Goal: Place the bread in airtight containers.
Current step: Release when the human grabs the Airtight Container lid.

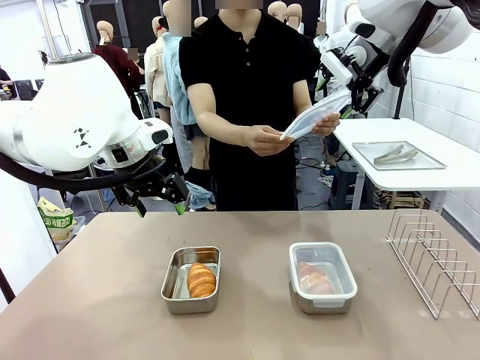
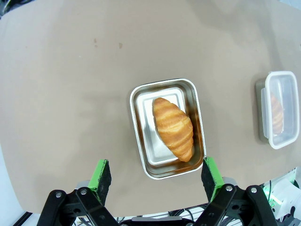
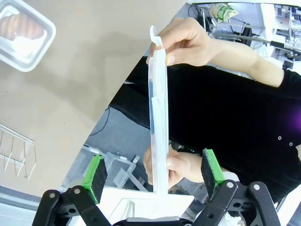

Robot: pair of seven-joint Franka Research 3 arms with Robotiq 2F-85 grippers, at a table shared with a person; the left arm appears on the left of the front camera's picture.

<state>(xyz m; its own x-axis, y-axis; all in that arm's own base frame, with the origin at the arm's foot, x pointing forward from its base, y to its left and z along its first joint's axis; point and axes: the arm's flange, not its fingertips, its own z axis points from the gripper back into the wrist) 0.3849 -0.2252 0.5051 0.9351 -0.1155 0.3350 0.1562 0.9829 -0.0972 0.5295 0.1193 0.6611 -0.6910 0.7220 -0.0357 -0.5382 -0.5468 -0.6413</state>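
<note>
we see left gripper [image 2: 156,176] jaws apart over open tin [image 1: 191,279] with croissant [image 1: 201,279], left-centre | right tin [image 1: 322,276] lidded | right gripper [image 3: 154,174] spread, lid [image 3: 158,117] in person's hands [image 1: 264,139] | risk: jaws closing off-centre on thin lid, it slips

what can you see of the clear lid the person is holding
The clear lid is a thin rectangular piece of see-through plastic with rounded corners and a small tab at one end. The person holds it in both hands, one at each end, raised above the far side of the table and off both tins. In the right wrist view it shows edge-on, standing between the open fingers of the right end effector, whose pads do not touch it.
</note>
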